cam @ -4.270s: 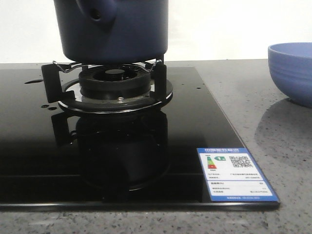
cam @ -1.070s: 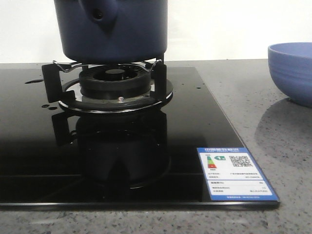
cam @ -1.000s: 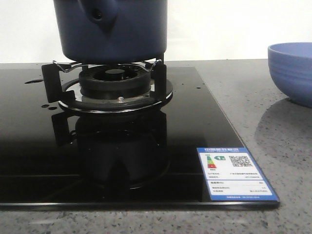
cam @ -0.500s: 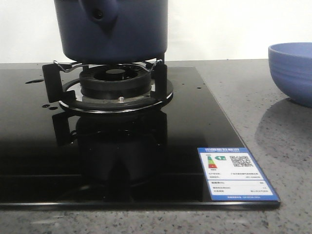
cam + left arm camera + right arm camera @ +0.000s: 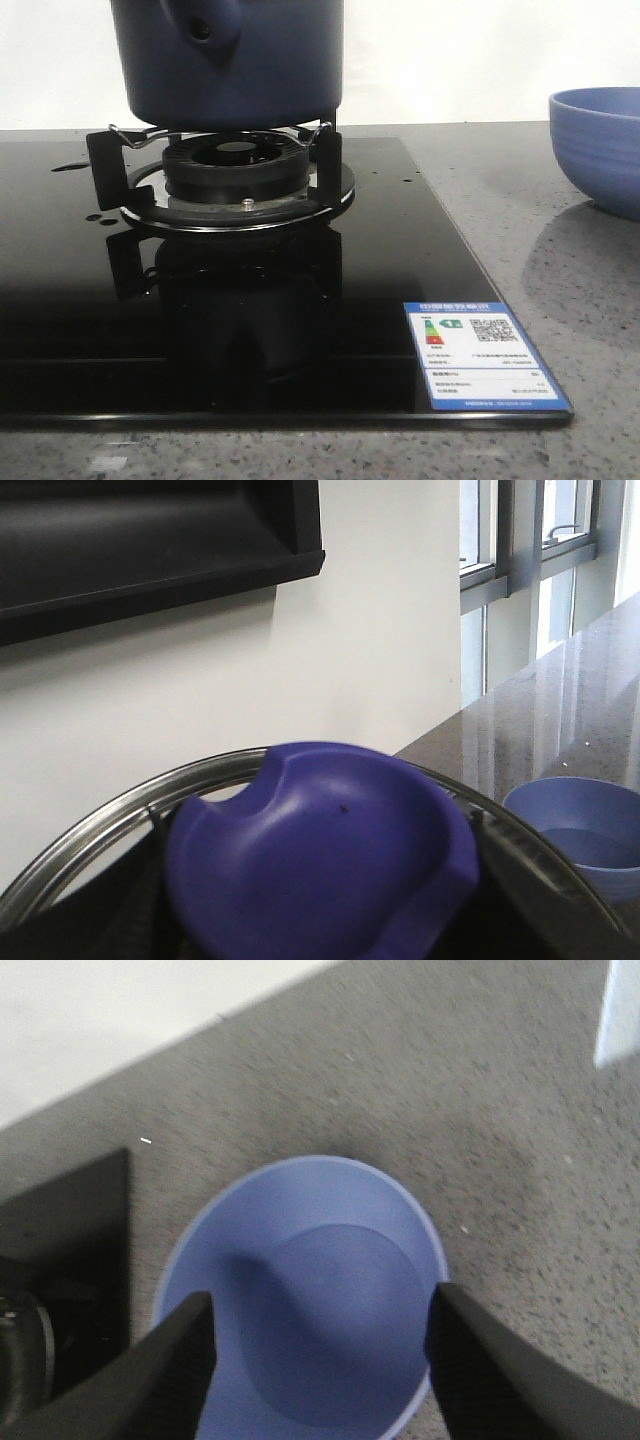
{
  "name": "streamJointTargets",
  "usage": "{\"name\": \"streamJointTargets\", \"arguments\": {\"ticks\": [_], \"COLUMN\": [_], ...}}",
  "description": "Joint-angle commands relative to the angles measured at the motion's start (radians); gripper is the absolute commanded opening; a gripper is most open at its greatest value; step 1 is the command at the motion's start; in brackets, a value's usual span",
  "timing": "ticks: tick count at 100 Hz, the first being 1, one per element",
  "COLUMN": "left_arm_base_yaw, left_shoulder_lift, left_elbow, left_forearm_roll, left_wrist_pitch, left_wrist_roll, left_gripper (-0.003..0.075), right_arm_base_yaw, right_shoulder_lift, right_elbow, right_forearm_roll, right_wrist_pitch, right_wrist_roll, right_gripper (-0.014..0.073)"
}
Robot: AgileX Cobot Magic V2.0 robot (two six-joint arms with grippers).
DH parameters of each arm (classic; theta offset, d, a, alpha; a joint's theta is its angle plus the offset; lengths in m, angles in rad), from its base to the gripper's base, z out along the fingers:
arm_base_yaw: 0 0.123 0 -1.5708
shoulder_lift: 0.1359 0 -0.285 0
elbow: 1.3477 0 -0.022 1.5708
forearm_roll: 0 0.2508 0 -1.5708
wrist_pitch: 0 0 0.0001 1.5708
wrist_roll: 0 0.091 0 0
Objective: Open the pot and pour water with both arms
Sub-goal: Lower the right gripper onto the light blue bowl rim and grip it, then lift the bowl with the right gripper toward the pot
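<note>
The pot sits on the burner of the stove, ready for opening. The right claw hangs wide open, empty, over the bowl near the counter's right edge. The left claw's state cannot be told.

The pot stands on the burner stand of the stove, at the table's left. The bowl sits by the table's right edge, apart from the stove.
</note>
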Motion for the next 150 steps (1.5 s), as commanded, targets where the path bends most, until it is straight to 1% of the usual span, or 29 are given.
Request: {"name": "streamJointTargets", "arguments": {"ticks": [1, 17, 40, 47, 54, 64, 71, 76, 87, 95, 108, 132, 142, 150], "left_arm_base_yaw": [-0.032, -0.100, -0.105, -0.105, -0.105, -0.105, -0.105, -0.105, -0.105, -0.105, -0.105, -0.102, -0.102, -0.102], "left_shoulder_lift": [-0.040, -0.048, -0.048, -0.048, -0.048, -0.051, -0.051, -0.051, -0.051, -0.051, -0.051, -0.059, -0.073, -0.080], "left_elbow": [-0.017, -0.016, -0.016, -0.016, -0.016, -0.016, -0.016, -0.016, -0.016, -0.016, -0.016, -0.016, -0.016, -0.016], "left_forearm_roll": [-0.083, -0.073, -0.073, -0.073, -0.073, -0.073, -0.073, -0.075, -0.096, -0.127, -0.156, -0.156, -0.156, -0.156], "left_wrist_pitch": [-0.021, -0.053, -0.080, -0.080, -0.080, -0.080, -0.080, -0.080, -0.080, -0.080, -0.080, -0.085, -0.109, -0.123], "left_wrist_roll": [-0.012, -0.012, -0.012, -0.012, -0.012, -0.012, -0.012, -0.012, -0.012, -0.012, -0.012, -0.012, -0.012, -0.012], "left_gripper": [0.0232, 0.0231, 0.0231, 0.0231, 0.0231, 0.0231, 0.0231, 0.0231, 0.0231, 0.0231, 0.0231, 0.0231, 0.0231, 0.0231], "right_arm_base_yaw": [-0.030, -0.058, -0.058, -0.058, -0.058, -0.058, -0.058, -0.058, -0.058, -0.058, -0.058, -0.058, -0.058, -0.056], "right_shoulder_lift": [0.064, 0.191, 0.294, 0.318, 0.331, 0.338, 0.340, 0.340, 0.340, 0.340, 0.345, 0.388, 0.382, 0.375], "right_elbow": [-0.046, -0.044, -0.044, -0.044, -0.044, -0.044, -0.044, -0.044, -0.044, -0.044, -0.044, -0.044, -0.049, -0.066], "right_forearm_roll": [0.004, 0.004, 0.013, 0.013, 0.013, 0.021, 0.032, 0.041, 0.052, 0.052, 0.056, 0.058, 0.060, 0.065], "right_wrist_pitch": [-0.008, 0.032, 0.033, 0.038, 0.039, 0.028, 0.020, 0.015, 0.014, 0.014, 0.014, 0.037, 0.025, 0.025], "right_wrist_roll": [0.015, 0.029, 0.029, 0.029, 0.029, 0.029, 0.029, 0.029, 0.029, 0.029, 0.029, 0.021, 0.018, 0.005], "right_gripper": [0.0417, 0.0416, 0.0416, 0.0398, 0.0329, 0.0187, 0.0107, 0.0059, 0.0005, -0.0014, -0.0015, -0.0017, -0.0051, -0.0051]}}
